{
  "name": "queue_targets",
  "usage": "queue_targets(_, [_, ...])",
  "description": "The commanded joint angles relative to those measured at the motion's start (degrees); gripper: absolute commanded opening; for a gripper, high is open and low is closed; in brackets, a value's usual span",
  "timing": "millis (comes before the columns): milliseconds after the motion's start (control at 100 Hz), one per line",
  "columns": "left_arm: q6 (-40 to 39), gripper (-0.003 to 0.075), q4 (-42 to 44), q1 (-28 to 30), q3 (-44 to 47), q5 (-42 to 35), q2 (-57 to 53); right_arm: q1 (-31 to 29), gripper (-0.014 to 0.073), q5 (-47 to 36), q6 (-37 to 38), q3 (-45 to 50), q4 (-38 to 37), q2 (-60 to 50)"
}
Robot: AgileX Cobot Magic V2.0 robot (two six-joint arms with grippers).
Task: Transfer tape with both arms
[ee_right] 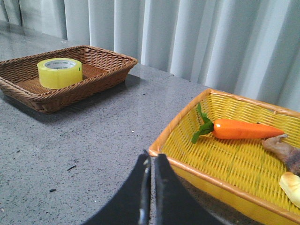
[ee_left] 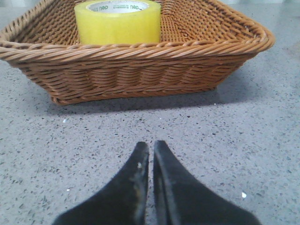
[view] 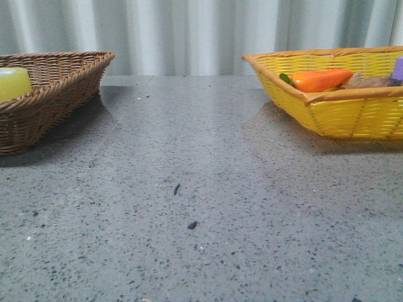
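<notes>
The yellow tape roll [ee_left: 117, 21] with a white printed core stands in the brown wicker basket [ee_left: 140, 75]. It also shows in the front view [view: 14, 83] at the far left and in the right wrist view [ee_right: 59, 72]. My left gripper [ee_left: 151, 146] is shut and empty, low over the table, a short way in front of the brown basket. My right gripper [ee_right: 152, 158] is shut and empty, beside the near corner of the yellow basket [ee_right: 197, 171]. Neither arm shows in the front view.
The yellow basket [view: 352, 116] at the right holds an orange carrot toy [view: 320, 79], a brownish item [ee_right: 283, 147] and a pale item [ee_right: 291, 185]. The brown basket [view: 44, 107] sits at the left. A curtain hangs behind the grey speckled table [view: 201, 207].
</notes>
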Motion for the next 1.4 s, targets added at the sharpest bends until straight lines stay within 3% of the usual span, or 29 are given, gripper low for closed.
queue_targets(0, [-0.36,-0.002,-0.13,0.15,0.48,-3.2,-1.43,-0.1,-0.0048,-4.33,-0.32,-1.36,-0.19,0.88])
queue_targets(480, [-0.36,-0.002,-0.13,0.15,0.48,-3.2,-1.43,-0.1,-0.0048,-4.27,-0.32,-0.82,-0.19,0.88])
queue_targets(550, [-0.36,-0.002,-0.13,0.15,0.48,-3.2,-1.43,-0.93,-0.0048,-3.7,-0.17,1.14,-4.43,0.77])
queue_targets(700, [-0.36,-0.002,-0.13,0.15,0.48,-3.2,-1.43,-9.37,-0.0048,-9.42,7.39,10.44,-5.89,-0.66])
queue_targets(870, [-0.36,-0.002,-0.13,0.15,0.48,-3.2,-1.43,-20.88,-0.0048,-25.37,7.51,24.52,-3.19,-4.38])
queue_targets(980, [-0.36,-0.002,-0.13,0.15,0.48,-3.2,-1.43,-25.47,-0.0048,-30.04,7.51,32.31,-3.19,-7.56])
queue_targets(1160, [-0.36,-0.002,-0.25,0.15,0.48,-3.3,-1.43,-26.78,-0.0048,-14.16,7.51,33.13,-3.19,-9.62])
queue_targets(1390, [-0.36,-0.002,-0.25,0.15,0.48,-3.3,-1.43,-26.78,-0.0048,-14.55,7.51,33.13,-3.19,-9.62])
